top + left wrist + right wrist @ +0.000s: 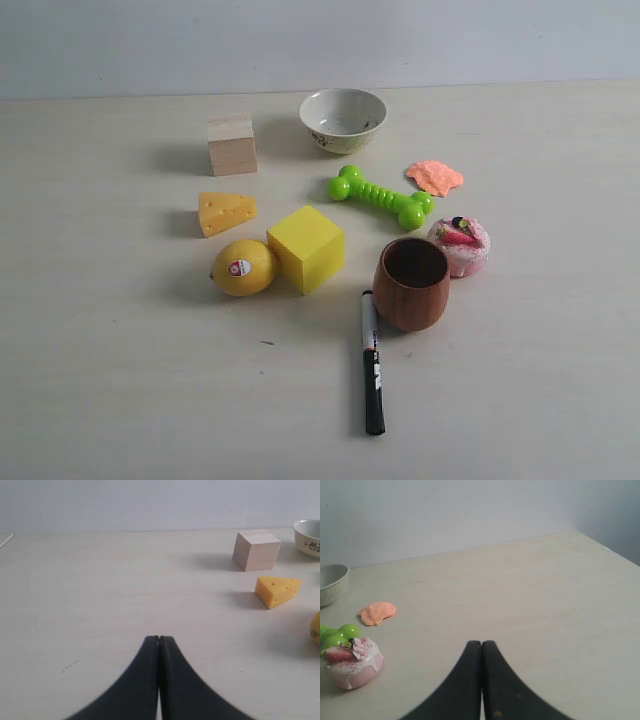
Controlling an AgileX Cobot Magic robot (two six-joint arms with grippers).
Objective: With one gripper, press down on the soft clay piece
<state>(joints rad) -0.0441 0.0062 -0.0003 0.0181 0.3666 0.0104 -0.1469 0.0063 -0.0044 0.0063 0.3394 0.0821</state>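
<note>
The soft clay piece [435,177] is a flat salmon-orange blob lying on the table right of the green bone toy [381,197]. The right wrist view also shows the clay [377,613], well apart from my right gripper [481,643], whose two dark fingers are pressed together with nothing between them. My left gripper [159,639] is shut and empty too, over bare table far from the clay. Neither gripper appears in the exterior view.
A white bowl [343,119], wooden cube [232,143], cheese wedge [226,212], lemon [243,267], yellow cube [306,248], brown wooden cup [412,283], pink cupcake toy [459,245] and black marker [372,362] stand around the table's middle.
</note>
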